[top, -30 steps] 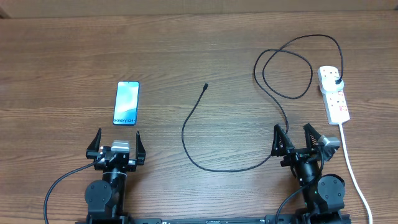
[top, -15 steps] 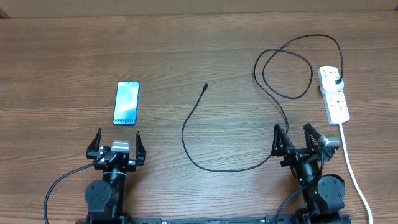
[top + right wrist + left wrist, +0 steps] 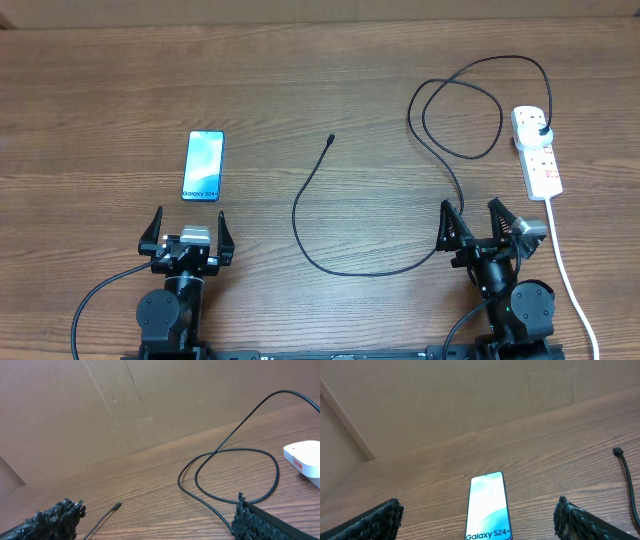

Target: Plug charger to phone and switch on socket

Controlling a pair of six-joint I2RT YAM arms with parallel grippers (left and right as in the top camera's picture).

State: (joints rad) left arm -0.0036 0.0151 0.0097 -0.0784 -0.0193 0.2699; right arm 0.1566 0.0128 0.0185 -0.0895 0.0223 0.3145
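Note:
The phone (image 3: pixel 203 166) lies flat on the wooden table at the left, its light blue screen reading "Galaxy S24+"; it also shows in the left wrist view (image 3: pixel 488 506). The charger's thin black cable (image 3: pixel 330 250) curves across the middle, its connector tip (image 3: pixel 331 139) free on the table, also seen in the right wrist view (image 3: pixel 116 506). Its black plug (image 3: pixel 542 131) sits in the white socket strip (image 3: pixel 537 151) at the right. My left gripper (image 3: pixel 187 228) is open and empty just below the phone. My right gripper (image 3: pixel 472 222) is open and empty beside the cable.
The socket's thick white cord (image 3: pixel 566 275) runs down the right side past my right arm. The cable makes a loop (image 3: pixel 460 115) left of the socket. A cardboard wall (image 3: pixel 150 405) stands beyond the table's far edge.

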